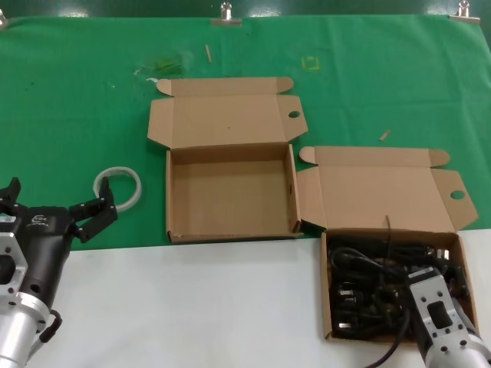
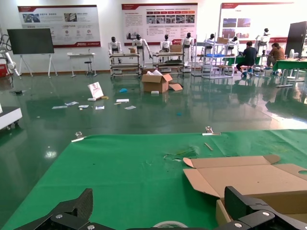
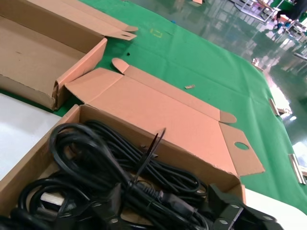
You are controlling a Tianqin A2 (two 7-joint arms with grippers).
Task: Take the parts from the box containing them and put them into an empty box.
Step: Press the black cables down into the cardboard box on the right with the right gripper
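Note:
The empty box [image 1: 230,192] lies open mid-table with its lid flap folded back. It also shows in the left wrist view [image 2: 249,177] and the right wrist view [image 3: 29,52]. The box containing the parts [image 1: 326,284] sits to its right, holding a tangle of black power cables [image 1: 368,268]. My right gripper [image 1: 420,270] is down inside that box. In the right wrist view its open fingers [image 3: 168,206] straddle the cables [image 3: 110,153] inside the box wall [image 3: 33,158]. My left gripper [image 1: 92,215] is open and empty at the lower left, to the left of the empty box, with its fingertips wide apart [image 2: 163,211].
A white tape ring [image 1: 119,188] lies on the green mat just beyond my left gripper and peeks in below the fingers [image 2: 170,224]. A white surface [image 1: 192,307] covers the table front. Small scraps [image 1: 207,52] and metal clips [image 1: 225,14] sit at the far edge.

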